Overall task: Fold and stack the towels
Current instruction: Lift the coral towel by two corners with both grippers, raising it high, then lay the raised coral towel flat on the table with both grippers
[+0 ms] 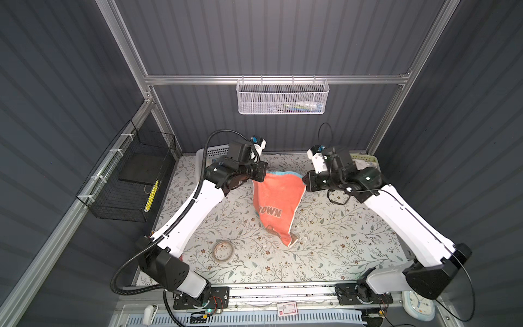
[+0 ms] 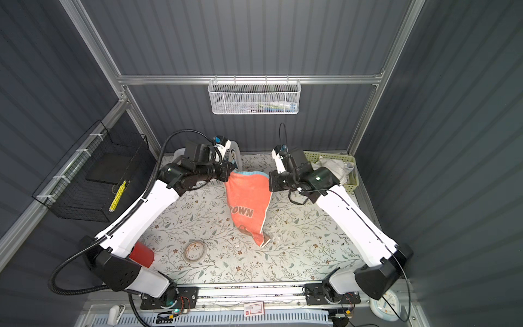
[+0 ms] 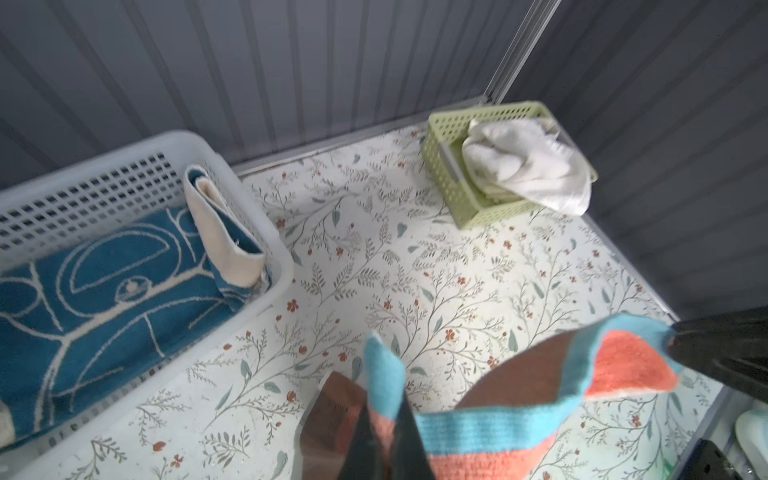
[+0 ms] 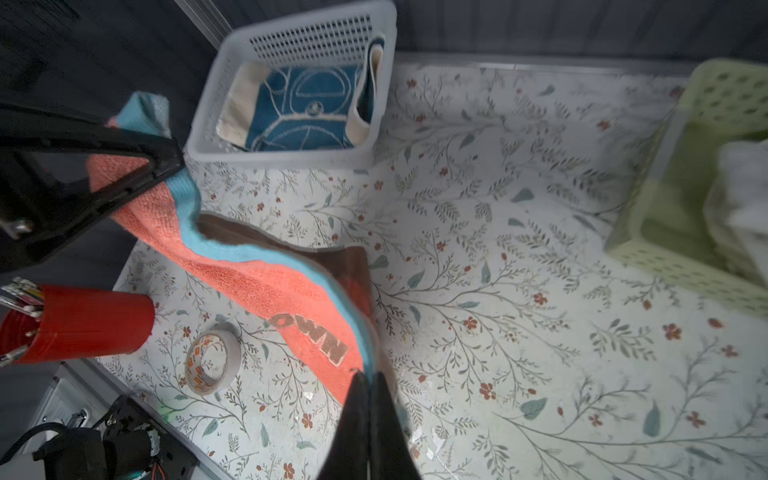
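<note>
Both grippers are clamped tight on the same cloth. The left gripper [image 3: 384, 407] has its two black fingers pressed together on a blue-edged upper corner of the orange towel [image 1: 278, 203], with only the pinched fabric between them. The right gripper [image 4: 370, 377] is closed just as hard on the opposite upper corner, and the blue border runs straight into its fingertips.

Between the two, the towel hangs above the middle of the floral table [image 1: 339, 240]. Its top edge sags in a curve, the brown reverse shows behind, and the letters "OWN" are on its face. It narrows downward, and its lowest corner touches the table near a roll of tape [image 1: 214, 251].

The blue towel [image 3: 104, 291] lies in the white basket [image 3: 137, 146] at the back left. The white towel [image 3: 528, 166] is heaped in the green basket [image 3: 453, 174] at the back right.
</note>
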Robot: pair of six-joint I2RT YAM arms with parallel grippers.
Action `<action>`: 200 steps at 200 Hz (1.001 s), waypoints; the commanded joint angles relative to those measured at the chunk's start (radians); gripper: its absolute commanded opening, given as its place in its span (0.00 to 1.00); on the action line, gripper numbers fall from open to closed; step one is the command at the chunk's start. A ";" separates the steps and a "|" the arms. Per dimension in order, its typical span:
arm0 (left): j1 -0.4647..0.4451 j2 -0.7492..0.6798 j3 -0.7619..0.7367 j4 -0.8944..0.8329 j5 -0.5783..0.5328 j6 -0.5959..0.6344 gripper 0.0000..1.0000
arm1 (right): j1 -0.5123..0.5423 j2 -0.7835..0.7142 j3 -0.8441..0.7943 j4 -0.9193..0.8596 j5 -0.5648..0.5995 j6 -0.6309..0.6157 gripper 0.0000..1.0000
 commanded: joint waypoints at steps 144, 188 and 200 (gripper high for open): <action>-0.337 0.071 0.617 -0.446 -0.204 -0.087 0.00 | 0.022 0.059 0.842 -0.507 0.100 -0.302 0.00; -0.106 0.128 0.455 -0.317 -0.056 -0.135 0.00 | -0.176 0.211 0.715 -0.381 -0.113 -0.306 0.00; -0.051 0.149 0.384 -0.244 -0.018 -0.120 0.00 | -0.212 0.270 0.687 -0.326 -0.161 -0.310 0.00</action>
